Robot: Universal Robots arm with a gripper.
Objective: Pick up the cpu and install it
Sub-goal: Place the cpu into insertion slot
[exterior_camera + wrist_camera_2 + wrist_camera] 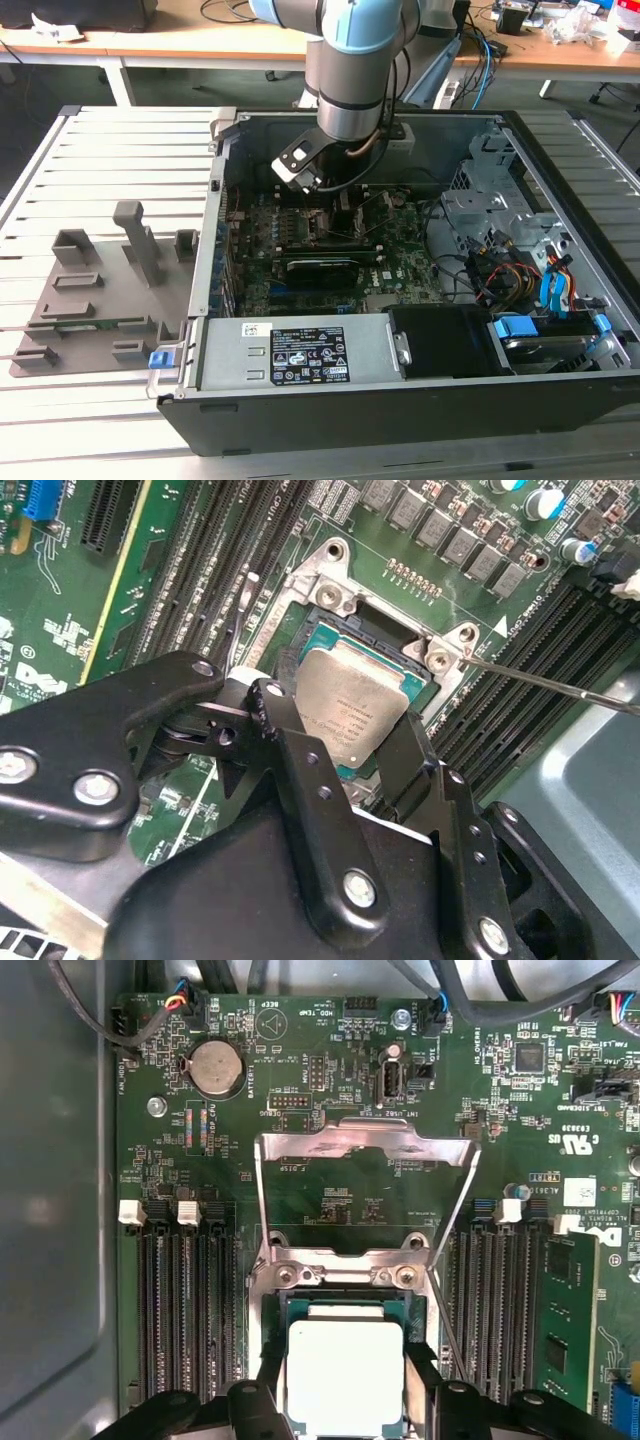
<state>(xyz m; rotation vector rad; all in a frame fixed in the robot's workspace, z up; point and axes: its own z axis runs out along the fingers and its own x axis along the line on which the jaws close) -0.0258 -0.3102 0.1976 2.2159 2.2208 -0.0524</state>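
**Chip at the socket, clamp frame standing open**

Slatted metal table (100, 140) is carrying the tray and the computer case in the exterior view. At that view's left a grey moulded holder tray (90, 300) is lying flat, and beside it toward the right an open computer case (400, 400) is sitting with its green motherboard (260, 285) exposed. The arm (350, 70) is reaching down into the case over the board.

In both wrist views the cpu (346, 1375) is sitting squarely over the socket (340, 1275), its pale metal top facing up. The jaws are pressing in on two opposite edges of it, fairly widely parted and gripping nothing else. Whether the chip is fully bedded or hanging just above its seat I cannot tell.

Judging by this, the pickup and carry are done and the placing is nearly finished. The hinged hold-down frame (365, 1145) is lying swung back, not yet closed over the chip.
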